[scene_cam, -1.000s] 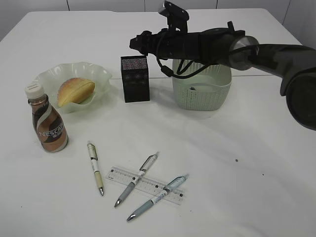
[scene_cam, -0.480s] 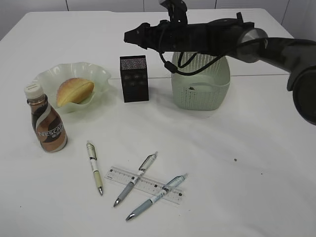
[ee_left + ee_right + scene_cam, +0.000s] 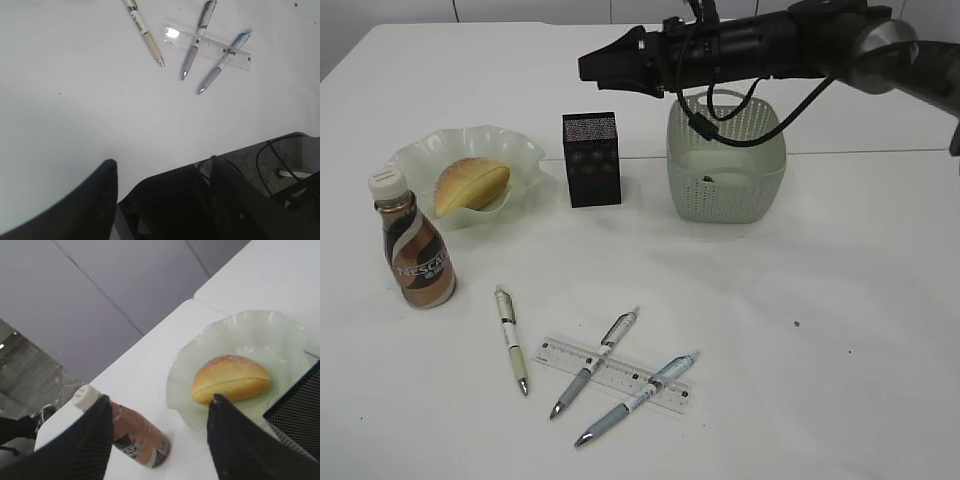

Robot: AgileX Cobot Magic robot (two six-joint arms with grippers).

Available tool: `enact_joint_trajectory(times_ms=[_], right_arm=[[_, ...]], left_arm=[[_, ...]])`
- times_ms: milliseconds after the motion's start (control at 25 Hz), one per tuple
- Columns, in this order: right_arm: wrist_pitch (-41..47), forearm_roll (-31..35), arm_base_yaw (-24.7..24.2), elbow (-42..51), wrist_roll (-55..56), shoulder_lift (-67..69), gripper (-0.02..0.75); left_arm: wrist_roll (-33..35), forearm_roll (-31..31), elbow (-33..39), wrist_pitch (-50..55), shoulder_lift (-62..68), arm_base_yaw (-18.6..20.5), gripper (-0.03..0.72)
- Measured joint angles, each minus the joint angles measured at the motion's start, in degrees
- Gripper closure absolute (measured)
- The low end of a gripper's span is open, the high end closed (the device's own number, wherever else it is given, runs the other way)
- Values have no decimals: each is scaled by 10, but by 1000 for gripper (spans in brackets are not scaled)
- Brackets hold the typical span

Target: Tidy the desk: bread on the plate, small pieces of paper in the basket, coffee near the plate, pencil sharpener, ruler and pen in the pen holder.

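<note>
Rising and pulling back toward the far side, the right gripper (image 3: 590, 68) now hangs above the pen holder (image 3: 592, 158), jaws apart and empty. Three pens (image 3: 593, 363) and the ruler (image 3: 615, 374) lie at the near edge, well apart from it. The left gripper (image 3: 160, 172), also spread and empty, looks nearer them.

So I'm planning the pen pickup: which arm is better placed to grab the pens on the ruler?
Probably the left. Its wrist view looks down on the three pens and ruler, with the left gripper open. The right gripper is raised above the pen holder, far from them.
</note>
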Motion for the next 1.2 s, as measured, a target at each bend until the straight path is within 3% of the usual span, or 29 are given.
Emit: enact_joint_trajectory(times_ms=[120,400,720,920,1200], right_arm=[[16,-52,-3,-31,38,-3,298],[34,-313,-3,-132,289,-12,299],[46,-519,-3,-144,489,-37,299],[47,-576,-3,-112,524,-90,299],[47,-585,-1,53,520,-212,299]], left_arm=[[0,-6,0,0,0,0,255],[0,-22,0,0,0,0,255],[0,-26,0,0,0,0,255],[-1,-26,0,0,0,0,255],[-1,-26,0,0,0,0,255]])
